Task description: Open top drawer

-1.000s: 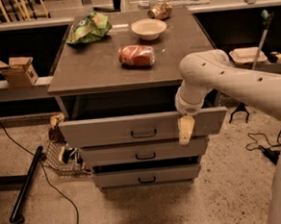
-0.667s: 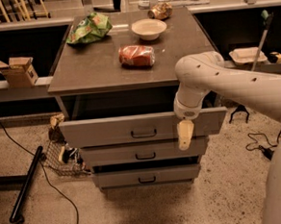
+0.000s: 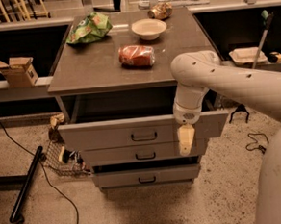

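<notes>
No readable text on anything in view

Speckled floor (image 3: 228, 194), dark shelving (image 3: 4, 89), dim warm light

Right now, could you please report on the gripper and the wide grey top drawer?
Gripper hanging before the wide grey top drawer, right of its small dark loop handle. Drawer pulled out, open. Only the white arm in front.

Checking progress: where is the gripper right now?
In the camera view, the gripper hangs in front of the top drawer, right of its handle.
</notes>
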